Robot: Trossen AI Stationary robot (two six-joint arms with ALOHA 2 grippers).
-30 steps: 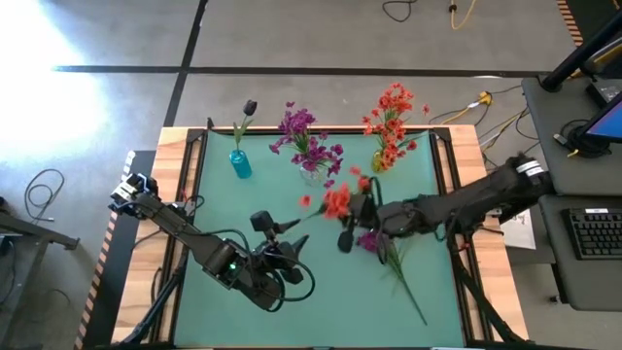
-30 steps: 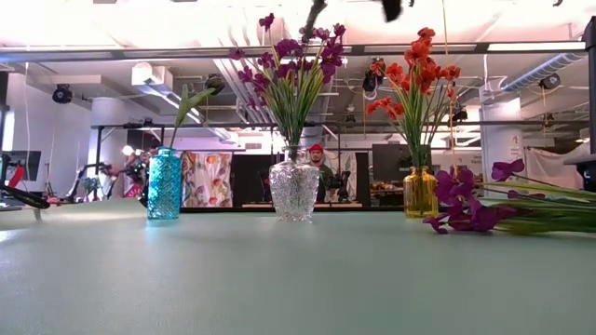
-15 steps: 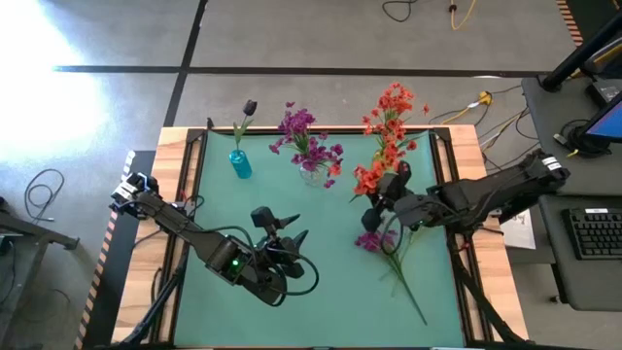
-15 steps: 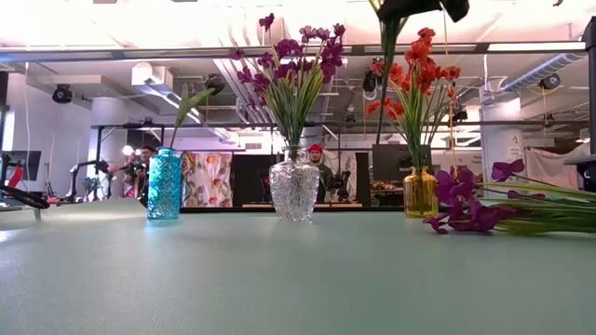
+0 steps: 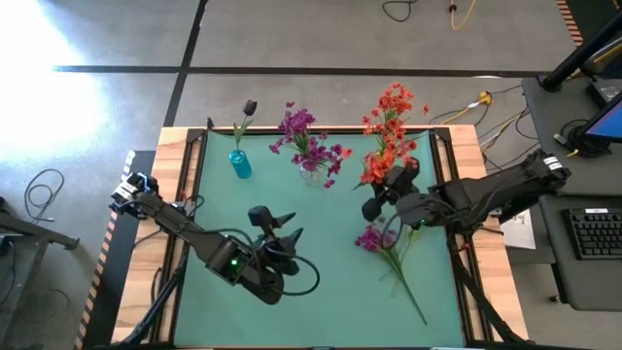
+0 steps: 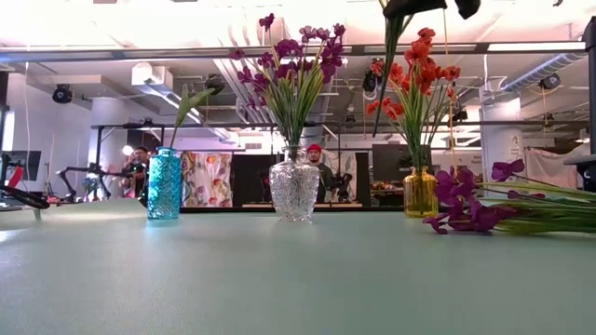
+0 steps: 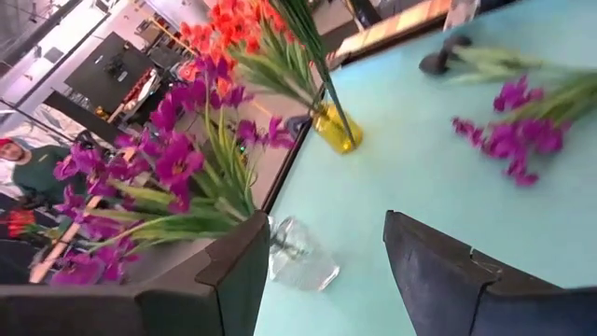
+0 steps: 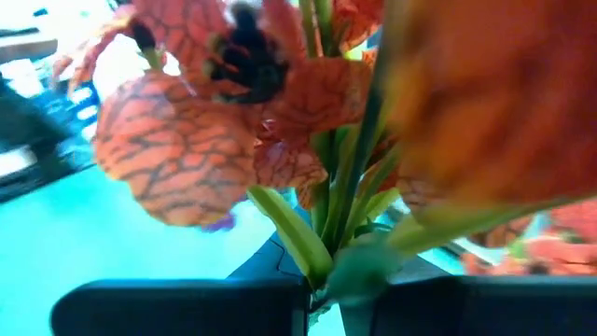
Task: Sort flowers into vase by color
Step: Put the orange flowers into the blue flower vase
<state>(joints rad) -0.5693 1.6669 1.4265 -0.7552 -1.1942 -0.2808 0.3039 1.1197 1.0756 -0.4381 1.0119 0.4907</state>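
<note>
Now orange-red flower (image 8: 317,187) between right jaws.

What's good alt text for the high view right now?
Seen from above, the right gripper, shut on an orange-red flower stem, holds it beside the yellow vase of matching flowers at the green table's far edge. A magenta-purple flower stem lies on the mat; the left gripper hangs open nearer the front.

I see three vases across the table (image 6: 279,279): blue vase (image 6: 164,184), clear vase (image 6: 294,187) with magenta flowers (image 6: 293,60), yellow vase (image 6: 420,192) with orange flowers (image 6: 417,70). Loose magenta stems (image 6: 503,212) lie nearby. A gripper (image 6: 424,7) hangs above.
</note>
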